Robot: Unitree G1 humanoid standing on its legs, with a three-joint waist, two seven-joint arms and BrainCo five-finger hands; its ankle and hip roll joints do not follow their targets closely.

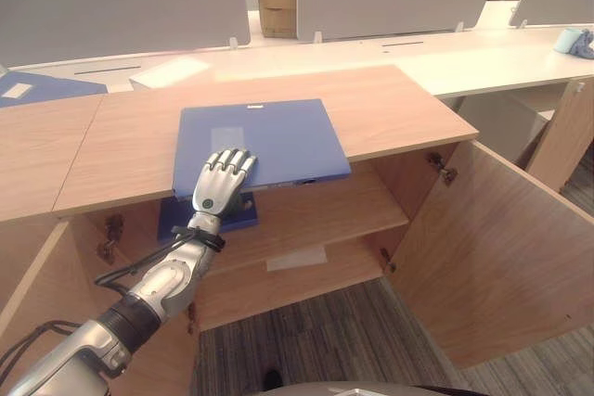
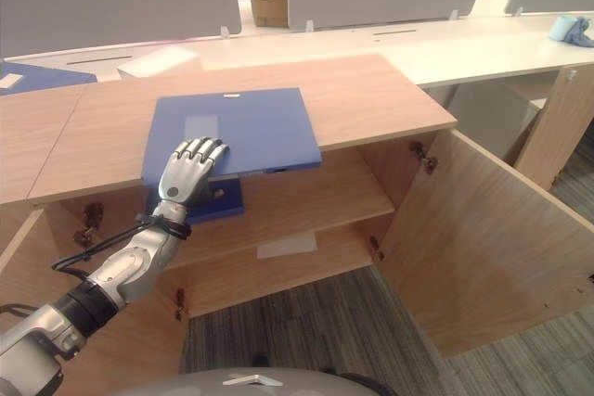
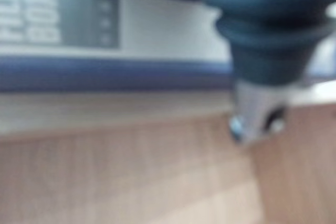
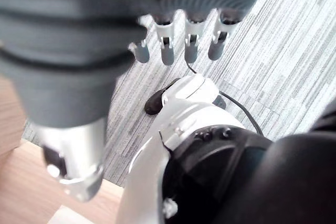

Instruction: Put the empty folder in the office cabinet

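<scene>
A blue folder lies flat on the wooden cabinet top, its near edge sticking out past the front. My left hand is at the folder's near left corner. Its fingers rest almost flat on top and its thumb sits under the overhanging edge, not yet pinching it. The left wrist view shows the folder's labelled spine from very close. Below, inside the open cabinet, a second blue folder lies on the upper shelf. My right hand hangs over the carpet with straight fingers, holding nothing.
The cabinet's right door stands wide open toward me, and the left door is open too. A white label lies on the lower shelf. Behind are white desks with grey dividers and another blue folder at far left.
</scene>
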